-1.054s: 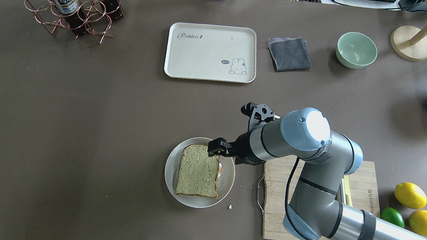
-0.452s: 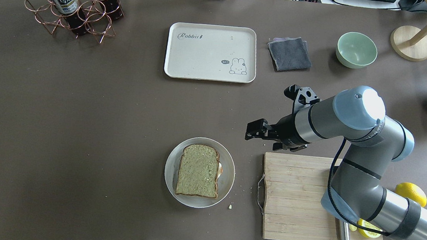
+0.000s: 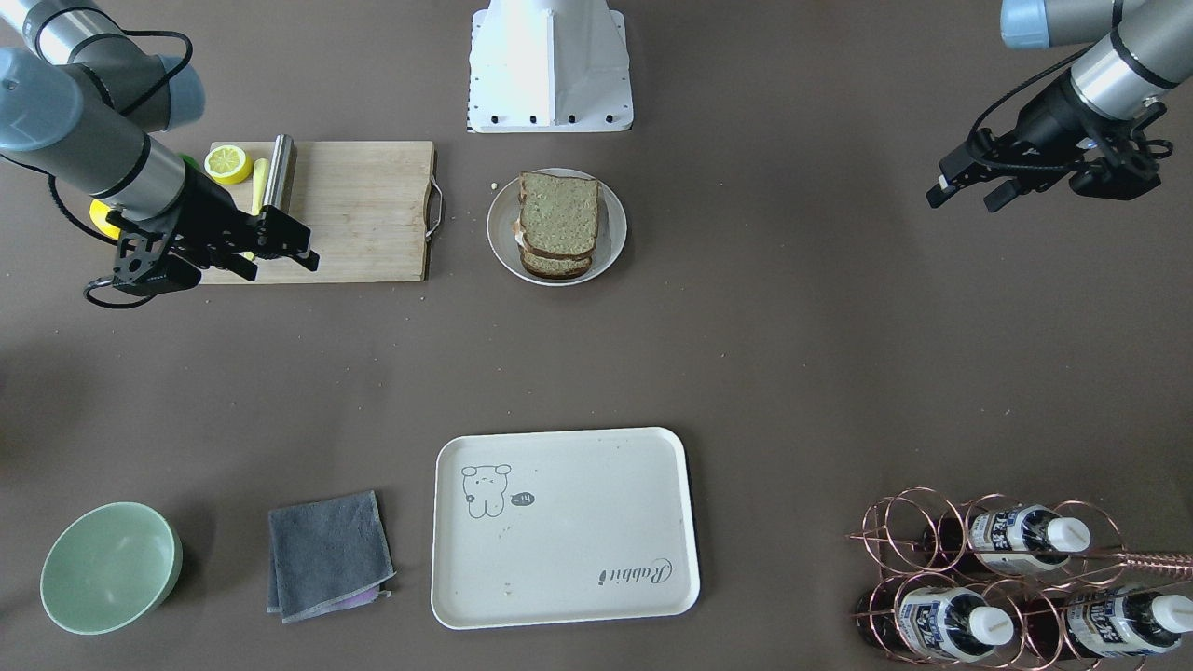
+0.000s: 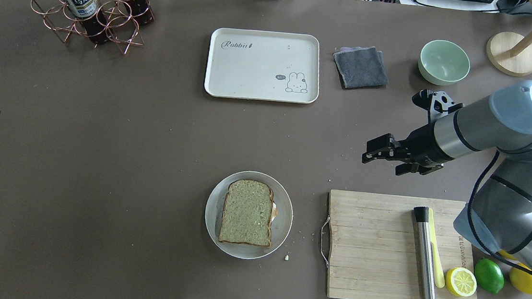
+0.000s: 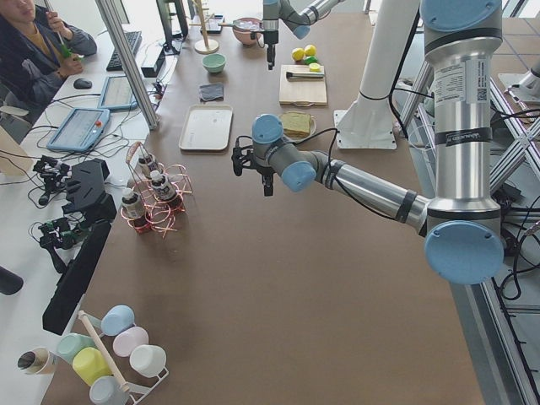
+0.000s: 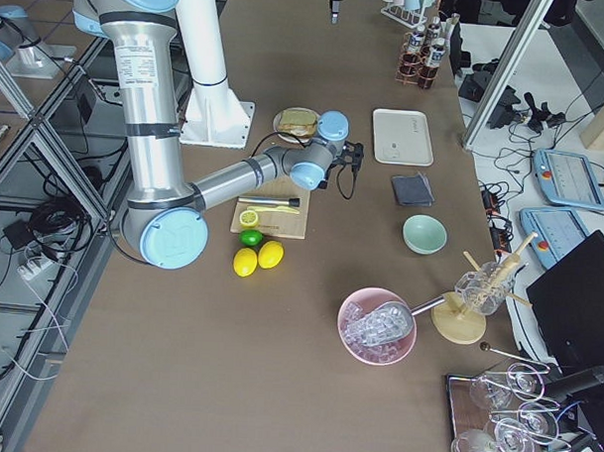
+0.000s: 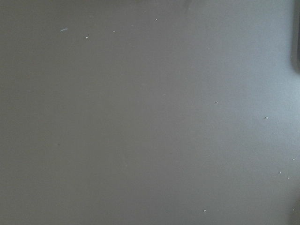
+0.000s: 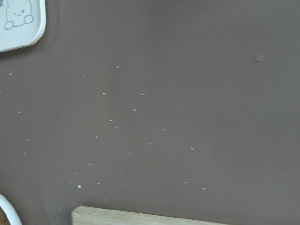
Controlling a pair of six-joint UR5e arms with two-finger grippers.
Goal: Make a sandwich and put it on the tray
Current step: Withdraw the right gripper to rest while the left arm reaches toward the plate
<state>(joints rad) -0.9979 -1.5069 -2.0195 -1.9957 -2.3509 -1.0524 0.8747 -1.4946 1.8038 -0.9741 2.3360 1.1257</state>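
Front-facing, you had the sandwich point(image 3: 557, 224) stacked on the white plate point(image 3: 615, 230), well apart from the tray point(image 3: 559, 550), with the left gripper point(image 3: 960, 198) and right gripper point(image 3: 296, 247) both spread empty; overhead, its egg point(image 4: 274, 211) peeked out sideways, so a one-sided pinch could have slid the layers apart.

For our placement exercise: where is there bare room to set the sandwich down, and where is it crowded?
Free: the whole tray; the table strip between tray and plate; the stretch between bottle rack and plate. Crowded: around the cutting board's right end: steel tool, lemon half, lime.
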